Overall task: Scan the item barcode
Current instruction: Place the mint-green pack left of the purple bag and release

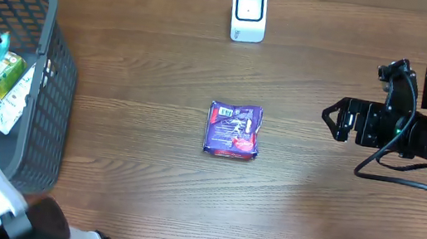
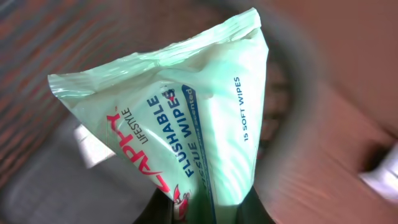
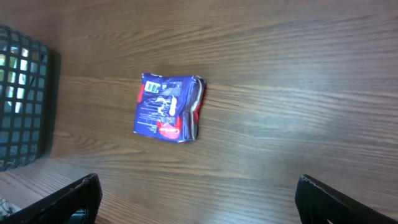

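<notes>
Near left, the left claw (image 2: pixel 205 210) is clamped shut on a green pack of wipes (image 2: pixel 180 112) at the basket (image 1: pixel 50 88): picked, I judge, but not yet scanned. Mid-table lies a purple packet (image 1: pixel 234 129). To its right the right claw (image 1: pixel 329 119) hangs wide open, empty. The white scanner (image 1: pixel 248 13) stands at the far edge. The table (image 1: pixel 146 60) is brown wood; no room shows.

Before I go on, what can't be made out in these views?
- Left gripper: left wrist, jaws hidden behind the wipes pack, cut by the bottom edge.
- Wipes pack barcode: left wrist, not on the face shown.
- Purple packet: overhead, print too small to read.
- Basket contents: overhead, cut by the left edge.
</notes>
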Robot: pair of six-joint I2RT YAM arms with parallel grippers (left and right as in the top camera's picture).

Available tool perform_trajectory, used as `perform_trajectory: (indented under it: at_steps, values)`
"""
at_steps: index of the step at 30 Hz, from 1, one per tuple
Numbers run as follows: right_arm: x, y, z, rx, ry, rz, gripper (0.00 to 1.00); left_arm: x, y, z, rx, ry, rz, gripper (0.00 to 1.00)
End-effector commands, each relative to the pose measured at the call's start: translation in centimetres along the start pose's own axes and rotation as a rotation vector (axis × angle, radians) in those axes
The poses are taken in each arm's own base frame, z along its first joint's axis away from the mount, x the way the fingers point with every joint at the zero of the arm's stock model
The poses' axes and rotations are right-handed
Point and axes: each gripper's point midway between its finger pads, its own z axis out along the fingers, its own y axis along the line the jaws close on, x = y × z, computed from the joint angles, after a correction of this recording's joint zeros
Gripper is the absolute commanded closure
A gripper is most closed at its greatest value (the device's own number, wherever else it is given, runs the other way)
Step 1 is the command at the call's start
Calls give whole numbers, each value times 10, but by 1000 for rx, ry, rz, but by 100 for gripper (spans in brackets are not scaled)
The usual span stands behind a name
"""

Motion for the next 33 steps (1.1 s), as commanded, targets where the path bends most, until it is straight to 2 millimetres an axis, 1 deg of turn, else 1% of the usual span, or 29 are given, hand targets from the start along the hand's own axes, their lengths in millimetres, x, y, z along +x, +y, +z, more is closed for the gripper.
perform_trajectory:
  at_steps: [1,2,3,4,5,6,9,11,14,16,18,19,20,22,24,26,28,30,31,32,33]
  values:
    - [-6,8,-5,-25,-27,-13,0,20,-81,-42,263,-31,294,96]
    - [-6,8,-5,-25,-27,-13,0,29,-94,-46,286,-20,342,96]
    - [-6,8,-5,-25,-26,-13,0,42,-110,-49,316,4,401,96]
    - [-6,8,-5,-24,-26,-13,0,61,-130,-50,353,47,460,96]
    - [-6,8,-5,-24,-26,-13,0,70,-138,-49,364,70,484,96]
    - [-6,8,-5,-24,-26,-13,0,85,-149,-46,377,107,522,96]
    - [-6,8,-5,-24,-26,-13,0,141,-177,-29,394,246,649,96]
    - [-6,8,-5,-24,-26,-13,0,177,-186,-9,368,332,721,96]
    - [-6,8,-5,-24,-26,-13,0,219,-189,25,289,416,756,96]
    - [-6,8,-5,-24,-26,-14,0,254,-196,51,280,464,806,96]
    - [-6,8,-5,-24,-26,-14,0,285,-201,74,282,501,851,96]
    - [-6,8,-5,-24,-26,-14,0,297,-202,84,276,514,865,96]
    - [-6,8,-5,-24,-26,-14,0,317,-199,104,242,536,881,96]
    - [-6,7,-5,-24,-26,-14,0,335,-189,126,167,559,881,96]
    - [-6,7,-5,-24,-26,-14,0,350,-179,141,114,597,887,96]
    - [-6,7,-5,-24,-26,-14,0,364,-173,150,82,645,892,96]
    - [-6,7,-5,-23,-26,-14,0,374,-166,157,47,685,875,96]
    - [-6,7,-5,-24,-26,-14,0,375,-166,157,45,688,868,94]
    - [-6,7,-5,-24,-26,-14,0,375,-166,157,45,687,863,85]
    - [-6,7,-5,-24,-26,-14,0,373,-167,156,49,683,862,67]
    - [-6,8,-5,-24,-27,-14,0,372,-169,155,51,679,862,44]
